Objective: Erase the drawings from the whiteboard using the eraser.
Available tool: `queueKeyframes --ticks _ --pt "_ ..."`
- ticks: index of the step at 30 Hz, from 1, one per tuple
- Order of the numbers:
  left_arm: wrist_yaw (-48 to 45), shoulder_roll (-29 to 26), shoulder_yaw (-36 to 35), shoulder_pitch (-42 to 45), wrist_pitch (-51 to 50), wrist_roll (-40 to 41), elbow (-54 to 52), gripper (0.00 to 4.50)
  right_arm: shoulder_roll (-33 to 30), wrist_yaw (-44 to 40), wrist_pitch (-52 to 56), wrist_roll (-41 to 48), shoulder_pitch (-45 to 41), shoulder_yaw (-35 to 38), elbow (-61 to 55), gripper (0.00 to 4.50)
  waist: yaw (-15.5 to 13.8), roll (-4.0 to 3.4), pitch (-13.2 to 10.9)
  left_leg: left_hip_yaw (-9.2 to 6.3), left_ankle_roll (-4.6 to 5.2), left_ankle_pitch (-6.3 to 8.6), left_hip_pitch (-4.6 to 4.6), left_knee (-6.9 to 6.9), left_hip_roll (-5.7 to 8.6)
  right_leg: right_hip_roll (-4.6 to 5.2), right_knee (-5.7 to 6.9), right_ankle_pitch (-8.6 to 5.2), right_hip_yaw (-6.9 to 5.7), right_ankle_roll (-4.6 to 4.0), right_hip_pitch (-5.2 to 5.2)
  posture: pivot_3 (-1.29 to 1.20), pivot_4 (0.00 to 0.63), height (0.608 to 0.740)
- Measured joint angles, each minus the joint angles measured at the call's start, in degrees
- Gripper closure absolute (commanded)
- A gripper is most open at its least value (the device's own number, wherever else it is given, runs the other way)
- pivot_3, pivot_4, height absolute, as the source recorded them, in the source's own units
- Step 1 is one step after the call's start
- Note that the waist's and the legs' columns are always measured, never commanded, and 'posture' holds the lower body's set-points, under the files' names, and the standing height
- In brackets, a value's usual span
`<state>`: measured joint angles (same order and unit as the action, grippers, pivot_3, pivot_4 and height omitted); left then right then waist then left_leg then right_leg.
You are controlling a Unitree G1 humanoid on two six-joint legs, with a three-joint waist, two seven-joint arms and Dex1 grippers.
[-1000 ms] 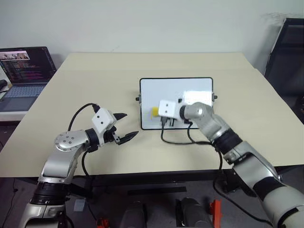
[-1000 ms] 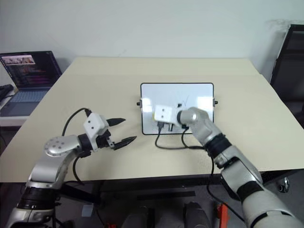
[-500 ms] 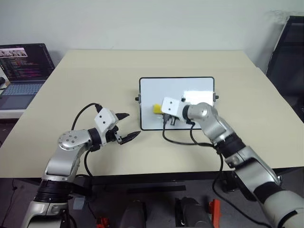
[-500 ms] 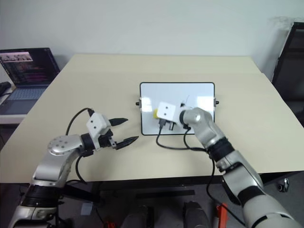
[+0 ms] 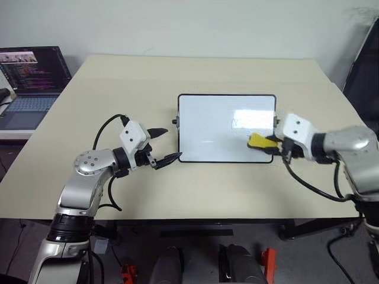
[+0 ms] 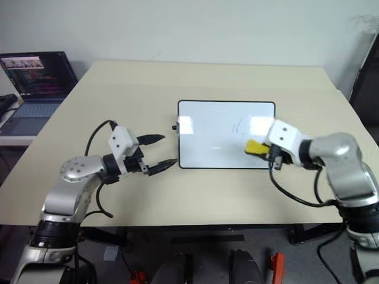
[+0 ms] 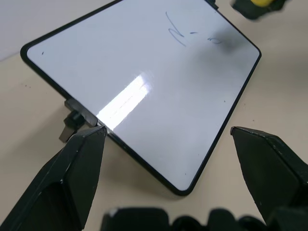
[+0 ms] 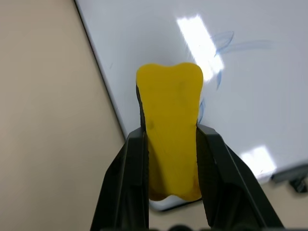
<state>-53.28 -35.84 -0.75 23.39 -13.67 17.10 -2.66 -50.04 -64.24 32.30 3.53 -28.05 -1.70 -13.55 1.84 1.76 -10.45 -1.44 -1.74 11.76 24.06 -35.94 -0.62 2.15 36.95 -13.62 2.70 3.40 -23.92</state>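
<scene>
From the left, my left gripper [image 5: 163, 145] hangs with fingers spread wide just off the black-framed white rectangular whiteboard [image 5: 213, 127] standing on the table, thin dark scribbled drawings [image 6: 238, 125] remain, and my right gripper [image 5: 270, 145] pinches the small yellow block eraser [image 5: 259, 141] at the board's right edge, so I judge wiping them comes next.

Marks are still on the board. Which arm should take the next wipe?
Right. The right gripper is shut on the eraser at the whiteboard's right edge, near the drawings. The left gripper is open and empty beside the board's left edge.
</scene>
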Motion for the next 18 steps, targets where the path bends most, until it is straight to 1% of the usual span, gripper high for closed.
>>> queueKeyframes --ticks 3,5,11,18 --pt "-0.84 -0.74 0.39 1.24 -1.32 0.14 -0.22 0.0 -4.74 -0.46 -3.44 0.84 2.75 4.68 2.29 3.52 0.06 0.0 0.0 -0.01 0.0 0.0 -0.09 -0.02 -0.03 -0.03 0.0 -0.01 -0.03 0.01 0.08 0.0 0.15 0.74" --pt "-1.5 -1.89 0.39 1.47 -2.89 0.38 -0.23 0.0 -6.36 0.09 -5.3 1.08 4.27 7.28 4.54 3.52 0.11 0.0 0.0 0.0 0.0 0.0 -0.15 -0.03 -0.05 -0.05 0.02 -0.02 -0.02 0.0 0.11 0.0 0.15 0.74" --pt "-2.44 -2.65 0.21 2.08 -4.88 1.32 -1.56 0.0 -8.16 0.63 -8.19 2.44 4.87 9.5 6.89 3.52 0.02 0.0 0.0 -0.02 0.0 0.0 -0.15 -0.04 -0.04 -0.06 0.01 -0.01 -0.02 0.01 0.15 0.0 0.15 0.74" --pt "-2.4 -3.13 -0.22 2.07 -5.75 2.02 -1.57 0.0 -8.46 0.85 -9.52 2.96 3.67 9.27 8.7 3.52 0.0 0.0 0.0 -0.03 0.0 0.0 -0.16 -0.06 -0.04 -0.06 0.02 -0.01 -0.02 0.01 0.17 0.0 0.15 0.74"
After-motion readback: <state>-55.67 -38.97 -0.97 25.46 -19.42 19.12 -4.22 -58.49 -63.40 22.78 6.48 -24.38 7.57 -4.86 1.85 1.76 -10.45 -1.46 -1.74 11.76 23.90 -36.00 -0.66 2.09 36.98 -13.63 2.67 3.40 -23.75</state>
